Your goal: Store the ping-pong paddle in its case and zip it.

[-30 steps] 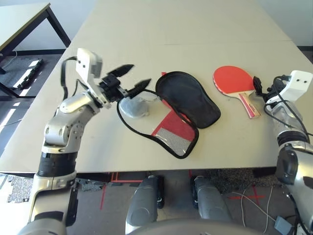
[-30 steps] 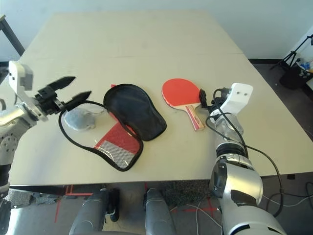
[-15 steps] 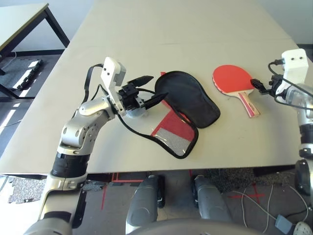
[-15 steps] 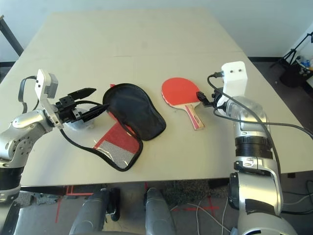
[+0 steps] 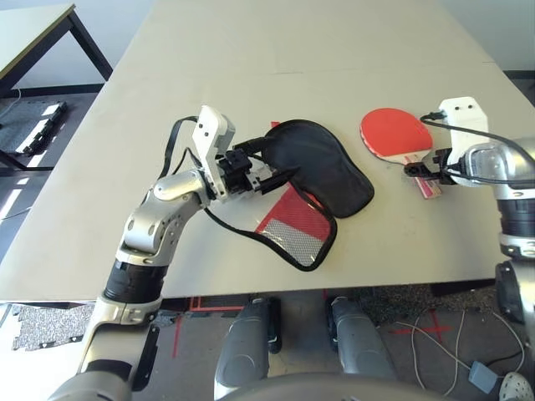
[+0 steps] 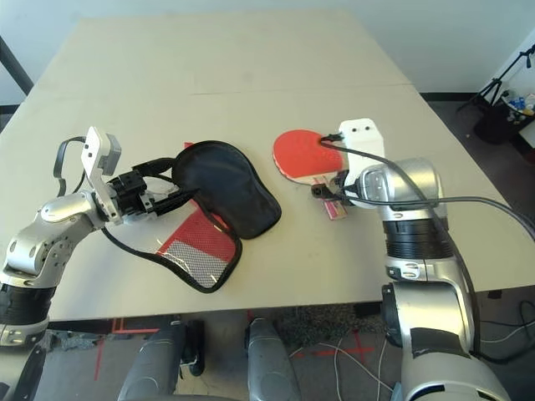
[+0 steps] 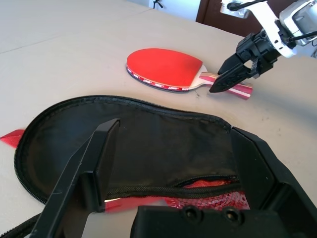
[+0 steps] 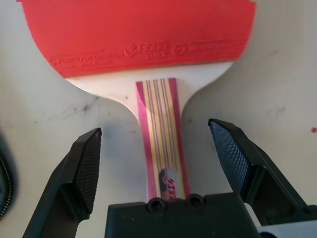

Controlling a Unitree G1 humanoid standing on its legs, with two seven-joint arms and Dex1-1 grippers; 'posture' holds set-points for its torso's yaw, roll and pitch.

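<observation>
Above the striped handle of the ping-pong paddle (image 8: pixel 158 129) hangs the right gripper (image 8: pixel 161 151), pointing down at it. Its two black fingers (image 8: pixel 86 163) have a fine ribbed pattern on the inner pads and are spread wide, one on each side of the handle, and they do not touch the wood. The handle is narrow and flat, pale wood with pink and red stripes along it and a small dark logo near its end. It widens into bare pale wood and then into the round blade, which is covered by smooth red rubber with small printed letters along its lower edge. The paddle lies flat on the beige table (image 5: pixel 276 50), well apart from the case (image 5: pixel 322 167), on the case's right side.

Beside the case's left edge is the left gripper (image 5: pixel 266 164), held about level, with its long pointed black fingers (image 7: pixel 84 173) also spread apart and holding nothing. The case lies unzipped on the table. Its upper flap is turned over and shows soft black lining in a rounded paddle shape, with a toothed black zipper around the rim. Below this flap there is red fabric with a pale mesh pocket (image 5: pixel 292 238), and black edging runs around it in a loop.
</observation>
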